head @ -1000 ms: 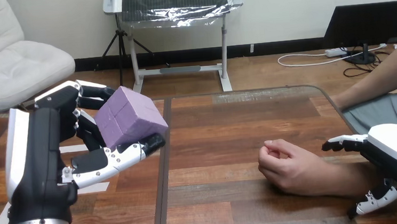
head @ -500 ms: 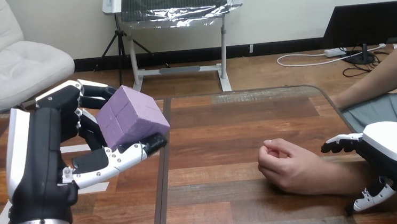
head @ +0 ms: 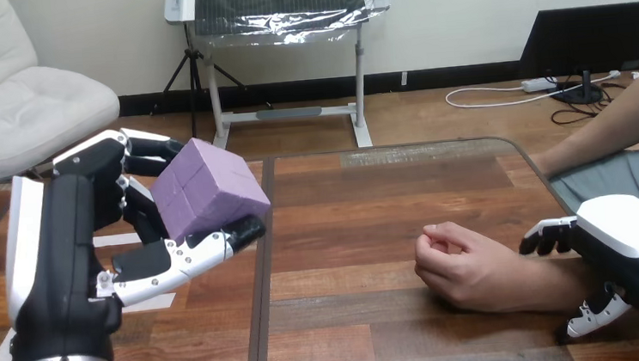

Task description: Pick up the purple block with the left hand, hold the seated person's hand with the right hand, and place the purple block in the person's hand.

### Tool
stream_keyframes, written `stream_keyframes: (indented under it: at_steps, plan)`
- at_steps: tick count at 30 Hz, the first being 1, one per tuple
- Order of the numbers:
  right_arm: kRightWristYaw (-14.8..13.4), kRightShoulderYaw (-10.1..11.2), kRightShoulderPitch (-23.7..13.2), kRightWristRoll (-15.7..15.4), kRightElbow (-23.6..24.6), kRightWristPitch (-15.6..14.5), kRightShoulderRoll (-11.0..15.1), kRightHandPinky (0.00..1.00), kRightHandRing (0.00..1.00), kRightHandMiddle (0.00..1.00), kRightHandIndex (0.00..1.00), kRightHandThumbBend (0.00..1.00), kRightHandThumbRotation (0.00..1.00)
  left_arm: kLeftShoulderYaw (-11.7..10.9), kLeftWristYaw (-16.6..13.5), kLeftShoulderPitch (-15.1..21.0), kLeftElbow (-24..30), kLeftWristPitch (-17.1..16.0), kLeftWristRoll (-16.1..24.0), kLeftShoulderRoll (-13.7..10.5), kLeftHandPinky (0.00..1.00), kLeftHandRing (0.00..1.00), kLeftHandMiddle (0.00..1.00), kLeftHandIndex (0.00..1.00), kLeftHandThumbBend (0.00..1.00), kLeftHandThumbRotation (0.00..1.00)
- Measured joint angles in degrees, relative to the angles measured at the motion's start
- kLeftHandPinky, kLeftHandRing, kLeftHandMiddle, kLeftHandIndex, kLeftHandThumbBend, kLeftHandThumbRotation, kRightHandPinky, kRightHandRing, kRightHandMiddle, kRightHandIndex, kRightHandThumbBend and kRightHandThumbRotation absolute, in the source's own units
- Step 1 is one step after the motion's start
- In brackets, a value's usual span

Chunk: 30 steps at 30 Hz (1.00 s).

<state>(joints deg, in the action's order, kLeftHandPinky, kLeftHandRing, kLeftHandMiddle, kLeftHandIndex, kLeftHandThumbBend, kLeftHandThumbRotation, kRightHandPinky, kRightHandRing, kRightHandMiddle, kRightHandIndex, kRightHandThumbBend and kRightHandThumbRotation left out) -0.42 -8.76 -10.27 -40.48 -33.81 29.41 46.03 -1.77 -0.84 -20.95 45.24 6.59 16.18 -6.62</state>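
My left hand is raised above the table's left part, with fingers and thumb curled round the purple block, which is tilted in the grasp. The person's hand rests on the table at centre right as a loose fist, the forearm running off to the right. My right hand is at the person's forearm near the right edge. Its fingers reach over the far side and its thumb sits at the near side. They stand loosely spread and I see no grip on the arm.
The wooden table has a seam running down its left-centre, and its rounded far right corner lies close to the person's other arm.
My right hand has shifted slightly left and down over the person's forearm. My left hand and the block have barely moved. The person's hand is still.
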Motion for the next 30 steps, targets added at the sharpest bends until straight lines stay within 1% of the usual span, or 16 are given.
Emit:
stream_keyframes:
  at_steps: [1, 4, 9, 11, 18, 19, 22, 30]
  plan:
    - [0.46, -0.15, -0.16, 0.00, 0.09, -0.44, 0.00, 0.63, 0.69, 0.71, 0.72, 0.88, 0.14, -0.01, 0.00, -0.07, 0.00, 0.00, 0.00, 0.00, 0.18, 0.24, 0.30, 0.37, 0.64, 0.00]
    - [1.90, -0.59, -0.59, -0.08, 0.54, -2.02, 0.00, 0.60, 0.68, 0.70, 0.71, 0.88, 0.15, -0.01, 0.01, -0.31, 0.00, -0.01, -0.10, 0.01, 0.18, 0.24, 0.30, 0.37, 0.64, 0.00]
    - [3.29, -1.47, -1.20, -0.33, 1.01, -3.90, 0.02, 0.54, 0.65, 0.67, 0.69, 0.87, 0.16, -0.05, 0.04, -0.68, 0.00, -0.02, -0.30, 0.07, 0.18, 0.24, 0.30, 0.37, 0.63, 0.00]
    - [3.66, -1.83, -1.42, -0.41, 1.01, -4.02, 0.07, 0.50, 0.63, 0.66, 0.67, 0.86, 0.17, -0.08, 0.04, -0.77, 0.00, -0.02, -0.44, 0.09, 0.18, 0.24, 0.30, 0.37, 0.63, 0.00]
    - [4.40, -2.67, -1.91, -0.41, 1.00, -4.00, 0.39, 0.46, 0.59, 0.63, 0.64, 0.85, 0.18, -0.16, 0.06, -0.96, 0.00, -0.04, -0.96, 0.12, 0.18, 0.23, 0.30, 0.36, 0.63, 0.00]
    - [4.57, -2.73, -1.94, -0.39, 1.00, -4.00, 0.43, 0.45, 0.58, 0.62, 0.64, 0.84, 0.18, -0.18, 0.06, -0.97, 0.00, -0.04, -0.95, 0.12, 0.18, 0.23, 0.30, 0.36, 0.63, 0.00]
    - [5.50, -2.99, -2.16, -0.33, 1.02, -4.03, 0.54, 0.44, 0.56, 0.61, 0.63, 0.82, 0.19, -0.23, 0.06, -0.99, 0.00, -0.04, -0.95, 0.12, 0.18, 0.23, 0.30, 0.36, 0.63, 0.00]
    - [9.23, -3.90, -3.42, 0.11, 1.11, -5.18, 0.63, 0.43, 0.53, 0.60, 0.61, 0.80, 0.22, -0.35, 0.06, -0.99, 0.00, -0.04, -0.96, 0.12, 0.18, 0.23, 0.30, 0.37, 0.63, 0.00]
